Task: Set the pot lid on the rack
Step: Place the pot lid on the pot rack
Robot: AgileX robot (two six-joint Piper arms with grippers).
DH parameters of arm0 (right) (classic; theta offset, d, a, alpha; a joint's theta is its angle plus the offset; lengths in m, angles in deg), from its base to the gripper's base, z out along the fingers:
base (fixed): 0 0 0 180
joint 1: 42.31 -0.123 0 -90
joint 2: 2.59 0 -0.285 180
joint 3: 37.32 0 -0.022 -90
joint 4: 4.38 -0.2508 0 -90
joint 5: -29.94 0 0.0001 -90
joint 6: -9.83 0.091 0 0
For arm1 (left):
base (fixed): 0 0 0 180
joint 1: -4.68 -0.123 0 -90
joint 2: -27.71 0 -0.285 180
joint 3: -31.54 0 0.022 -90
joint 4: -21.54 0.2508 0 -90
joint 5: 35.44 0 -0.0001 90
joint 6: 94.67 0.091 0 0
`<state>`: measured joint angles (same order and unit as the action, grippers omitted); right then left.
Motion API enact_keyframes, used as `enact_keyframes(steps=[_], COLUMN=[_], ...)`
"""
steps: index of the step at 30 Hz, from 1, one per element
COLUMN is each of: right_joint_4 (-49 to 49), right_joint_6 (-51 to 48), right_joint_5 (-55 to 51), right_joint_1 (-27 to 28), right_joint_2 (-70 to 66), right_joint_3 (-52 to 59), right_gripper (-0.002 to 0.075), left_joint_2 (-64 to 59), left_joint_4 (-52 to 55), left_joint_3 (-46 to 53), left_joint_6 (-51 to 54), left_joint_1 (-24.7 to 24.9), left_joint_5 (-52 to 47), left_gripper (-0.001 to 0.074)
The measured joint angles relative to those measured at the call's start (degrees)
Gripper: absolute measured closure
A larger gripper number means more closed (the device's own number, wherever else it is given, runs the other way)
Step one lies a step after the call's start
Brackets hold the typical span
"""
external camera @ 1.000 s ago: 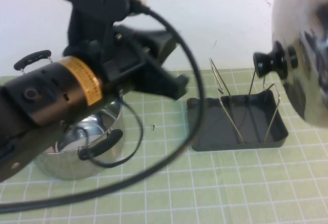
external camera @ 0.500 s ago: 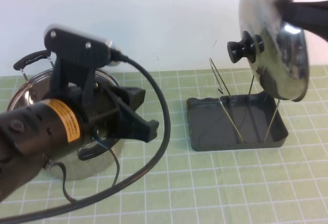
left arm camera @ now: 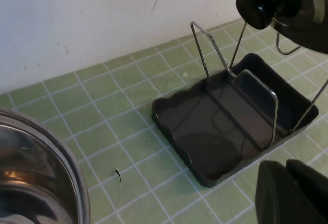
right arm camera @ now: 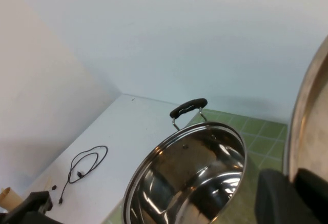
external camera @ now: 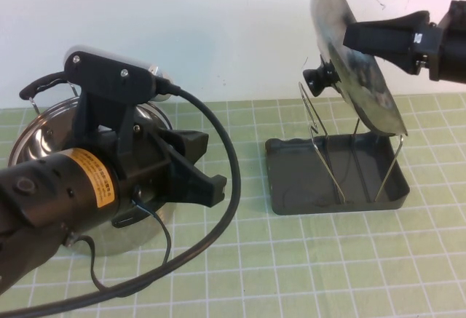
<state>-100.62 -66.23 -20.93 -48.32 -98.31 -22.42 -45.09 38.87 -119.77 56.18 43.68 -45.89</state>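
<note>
Clamping the pot lid [external camera: 357, 78] above the rack [external camera: 342, 159], right claw [external camera: 357, 38], left claw [external camera: 207, 161] over pot [external camera: 109, 216], opening unclear.

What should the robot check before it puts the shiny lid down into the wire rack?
1. Lid held firmly: ok. The right gripper is clamped on the rim of the pot lid, which stands on edge.
2. Lid over the rack: ok. It hangs above the rack, tilted, with its knob facing the pot.
3. Lid lined up with a gap between the wire loops: cannot tell.
4. Rack free of clutter: ok. Its tray holds only the wires.
5. Left gripper out of the way: ok. It is over by the pot, apart from the rack.
</note>
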Motion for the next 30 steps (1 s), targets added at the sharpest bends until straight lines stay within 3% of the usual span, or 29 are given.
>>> enact_keyframes(steps=[16, 30], right_joint_4=[0.2, 0.2], right_joint_6=[-0.34, 0.77], right_joint_5=[-1.19, -0.97], right_joint_1=[0.01, -0.52], right_joint_2=[-0.44, -5.74], right_joint_3=[-6.91, -5.66], right_gripper=[0.0702, 0.0703], left_joint_2=[0.0, 0.0], left_joint_4=[0.0, 0.0], left_joint_3=[0.0, 2.65], left_joint_6=[0.15, 0.15], left_joint_1=[0.0, 0.0], left_joint_5=[-1.55, -1.53], left_gripper=[0.0734, 0.0736])
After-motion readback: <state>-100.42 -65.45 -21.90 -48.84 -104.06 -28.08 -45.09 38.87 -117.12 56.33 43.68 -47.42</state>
